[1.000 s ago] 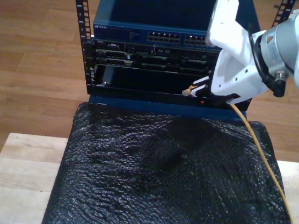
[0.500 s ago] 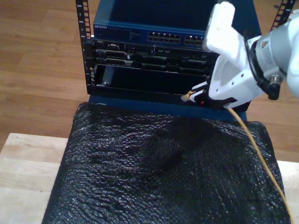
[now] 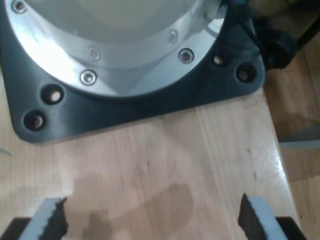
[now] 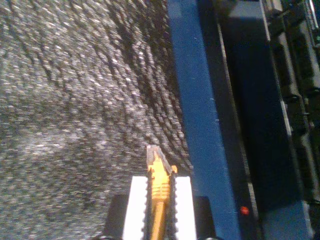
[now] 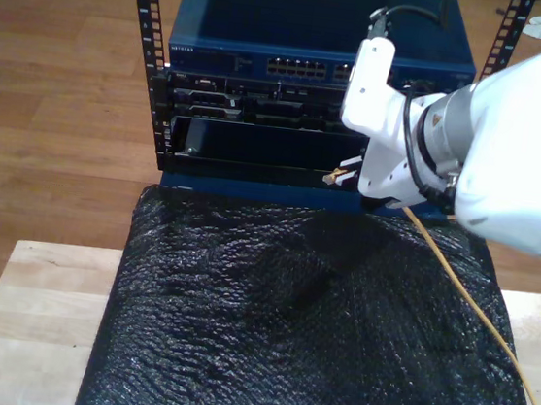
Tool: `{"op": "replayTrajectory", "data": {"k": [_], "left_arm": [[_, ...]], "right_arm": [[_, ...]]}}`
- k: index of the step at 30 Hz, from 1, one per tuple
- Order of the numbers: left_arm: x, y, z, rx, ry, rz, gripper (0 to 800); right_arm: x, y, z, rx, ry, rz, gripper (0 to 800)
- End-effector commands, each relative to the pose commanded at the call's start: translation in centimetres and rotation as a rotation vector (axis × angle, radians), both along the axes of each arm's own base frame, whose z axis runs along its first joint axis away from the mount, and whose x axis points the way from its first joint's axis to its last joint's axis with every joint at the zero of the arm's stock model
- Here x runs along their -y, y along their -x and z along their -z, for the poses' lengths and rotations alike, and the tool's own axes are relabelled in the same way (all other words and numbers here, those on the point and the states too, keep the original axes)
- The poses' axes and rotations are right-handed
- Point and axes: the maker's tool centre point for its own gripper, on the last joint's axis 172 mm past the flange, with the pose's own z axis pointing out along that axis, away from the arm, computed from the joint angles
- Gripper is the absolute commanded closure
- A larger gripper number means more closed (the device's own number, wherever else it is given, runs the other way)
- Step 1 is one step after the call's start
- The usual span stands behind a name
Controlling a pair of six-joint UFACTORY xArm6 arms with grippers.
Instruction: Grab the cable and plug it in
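Exterior view shows your second gripper (image 5: 345, 177) angled toward the rack (image 5: 261, 113), jaws clamped on the cable (image 5: 466, 288) behind its plug (image 4: 152, 155); first gripper (image 3: 150, 220) jaws spread.

The cable (image 5: 474, 304) runs off the exterior view's lower right edge.
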Motion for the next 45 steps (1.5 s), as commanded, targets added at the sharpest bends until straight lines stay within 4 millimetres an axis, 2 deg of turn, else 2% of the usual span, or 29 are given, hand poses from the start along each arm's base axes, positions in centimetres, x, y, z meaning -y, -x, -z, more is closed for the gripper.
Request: {"op": "replayTrajectory", "data": {"k": [5, 13, 15, 18, 23, 26, 29, 33, 36, 41, 45], "left_arm": [[0.0, 0.0, 0.0, 0.001, 0.0, 0.001, 0], [-0.1, 0.0, 0.0, 0.0, -0.002, 0.0, 0], [-0.1, 0.0, 0.0, 0.0, -0.002, 0.0, 0], [0.0, 0.0, 0.0, 0.0, 0.0, 0.0, 0], [0.0, 0.0, 0.0, 0.0, 0.0, 0.0, 0], [0.0, 0.0, 0.0, 0.0, 0.0, 0.0, 0], [0.0, 0.0, 0.0, 0.0, 0.0, 0.0, 0], [-0.1, 0.0, 0.0, 0.0, -0.002, 0.0, 0], [0.0, 0.0, 0.0, 0.0, 0.0, 0.0, 0], [0.0, 0.0, 0.0, 0.0, 0.0, 0.0, 0], [0.0, 0.0, 0.0, 0.0, 0.0, 0.0, 0]], "right_arm": [[0.2, -1.3, 0.4, 0.103, 0.038, 0.013, 800], [2.5, -3.1, 1.0, 0.262, 0.072, 0.087, 800], [2.3, -3.6, 0.9, 0.302, 0.094, 0.074, 800], [2.0, -3.7, 2.5, 0.293, 0.119, 0.054, 800], [1.5, -3.8, 3.9, 0.3, 0.165, 0.006, 800], [1.8, -4.2, 3.5, 0.32, 0.183, -0.008, 799], [2.8, -5.4, 1.8, 0.365, 0.179, 0.021, 800], [3.5, -6.2, 2.1, 0.419, 0.185, 0.047, 800], [4.2, -6.3, 1.5, 0.51, 0.189, 0.075, 800], [4.5, -6.5, 3.4, 0.518, 0.228, 0.056, 800], [4.5, -6.5, 2.7, 0.556, 0.237, 0.053, 800]]}}
